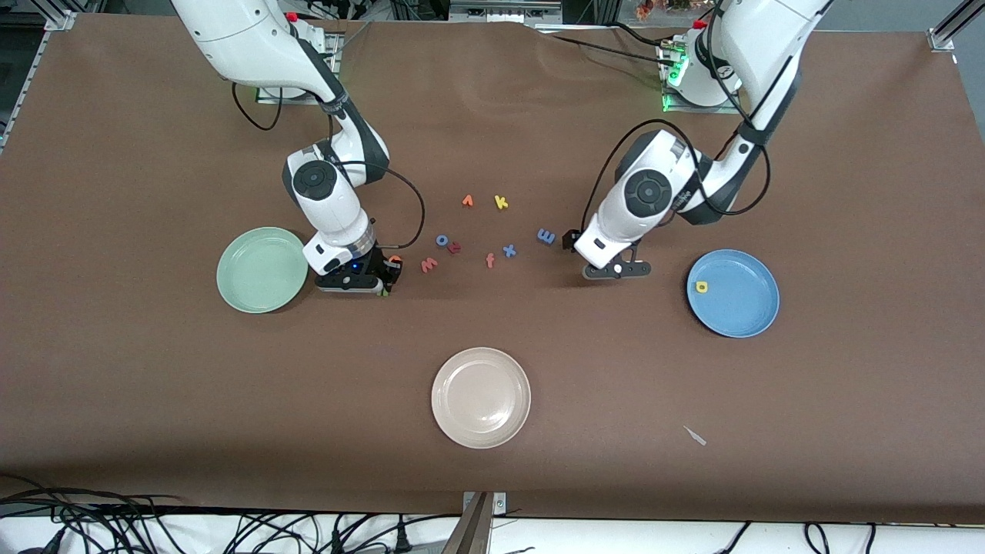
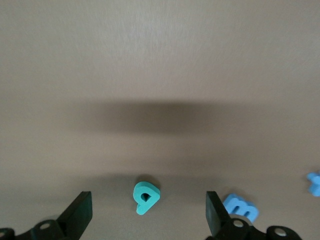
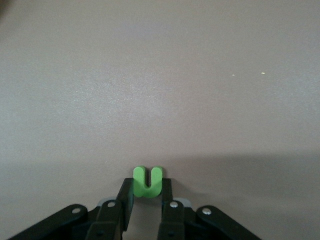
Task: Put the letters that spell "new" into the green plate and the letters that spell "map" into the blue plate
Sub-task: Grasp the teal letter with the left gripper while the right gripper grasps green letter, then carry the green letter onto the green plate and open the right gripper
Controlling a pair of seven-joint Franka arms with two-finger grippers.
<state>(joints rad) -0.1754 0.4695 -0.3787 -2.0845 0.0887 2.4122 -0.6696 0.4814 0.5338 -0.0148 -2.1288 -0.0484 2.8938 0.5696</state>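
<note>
Right hand [image 3: 146, 200] is pinching the green n [image 3: 147, 181] by just its tips, so it could slip mid-lift, while the left hand [image 2: 146, 215] sits spread around the teal letter [image 2: 145, 196].

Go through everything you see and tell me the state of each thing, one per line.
Right gripper: shut on the green n, low at the table beside the green plate.
Left gripper: open, straddling the teal letter on the table.
Green plate: empty.
Blue plate: holds one yellow letter.
Cream plate: empty.
Blue m: flat on the table, beside the left gripper.
</note>
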